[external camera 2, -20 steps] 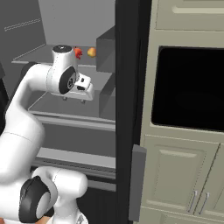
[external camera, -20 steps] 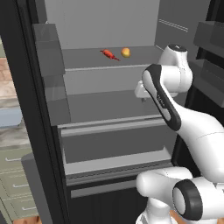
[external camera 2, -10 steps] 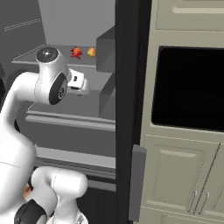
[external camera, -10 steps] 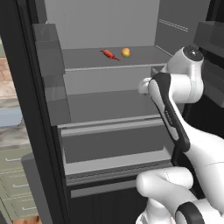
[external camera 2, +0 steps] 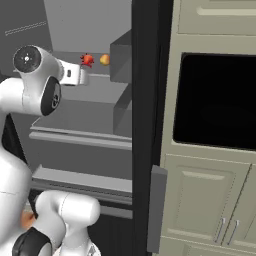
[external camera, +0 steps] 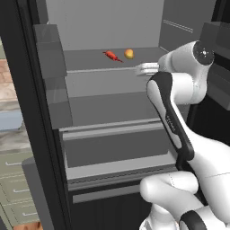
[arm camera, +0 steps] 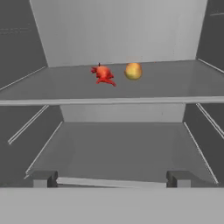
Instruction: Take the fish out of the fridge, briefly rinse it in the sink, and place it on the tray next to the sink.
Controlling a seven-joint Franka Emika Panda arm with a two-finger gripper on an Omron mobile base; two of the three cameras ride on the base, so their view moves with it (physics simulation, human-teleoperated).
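Observation:
The fridge [external camera: 103, 22] stands open, with light grey shelves inside. A small red-orange fish [external camera: 112, 55] lies on the upper shelf toward the back, and it also shows in the right base view [external camera 2: 88, 60] and the hand view [arm camera: 103, 74]. My gripper [external camera: 140, 68] hovers in front of that shelf's edge, short of the fish and slightly below it. The gripper [arm camera: 111, 179] is open, and its two dark fingertips [arm camera: 43, 178] stand far apart with nothing between them. Seen from the right, the gripper [external camera 2: 82, 76] points into the fridge [external camera 2: 145, 100].
A round yellow-orange fruit [external camera: 129, 53] sits just right of the fish. Grey door bins [external camera: 49, 40] hang on the left, and drawers [external camera: 117, 148] lie under the lower shelf. A cabinet with a dark oven [external camera 2: 215, 95] stands right of the fridge.
My arm has lifted, and the gripper has risen from the lower shelf level to the upper shelf's edge, closer to the fish. Fish and fruit have not moved.

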